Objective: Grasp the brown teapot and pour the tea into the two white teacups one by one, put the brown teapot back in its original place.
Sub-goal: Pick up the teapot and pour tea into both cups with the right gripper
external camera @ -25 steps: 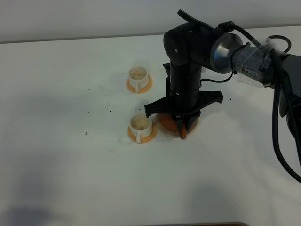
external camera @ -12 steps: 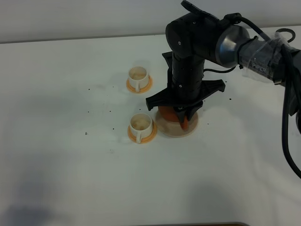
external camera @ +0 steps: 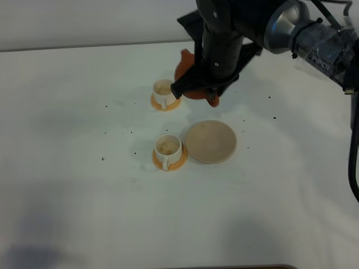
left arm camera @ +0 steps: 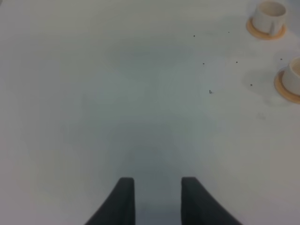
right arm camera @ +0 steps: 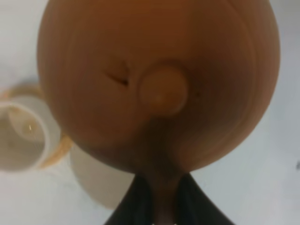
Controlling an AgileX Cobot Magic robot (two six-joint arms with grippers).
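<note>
- brown teapot (right arm camera: 159,84): smooth, matt reddish clay look.
- near teacup (external camera: 168,145) and far teacup (external camera: 164,88): glossy white, ceramic-like.
- coaster (external camera: 211,141): matt beige, faintly grainy.
- table (external camera: 73,190): smooth, matt white.
- right arm (external camera: 220,39): black plastic shell, shiny metal joint.

brown teapot (external camera: 184,64) lifted off beige coaster (external camera: 211,142) by right gripper (external camera: 211,98), now held beside far teacup (external camera: 164,91), coaster bare

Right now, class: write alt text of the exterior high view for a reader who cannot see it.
The right gripper holds the brown teapot in the air beside the far white teacup. The beige coaster lies bare beside the near teacup on the white table.
</note>
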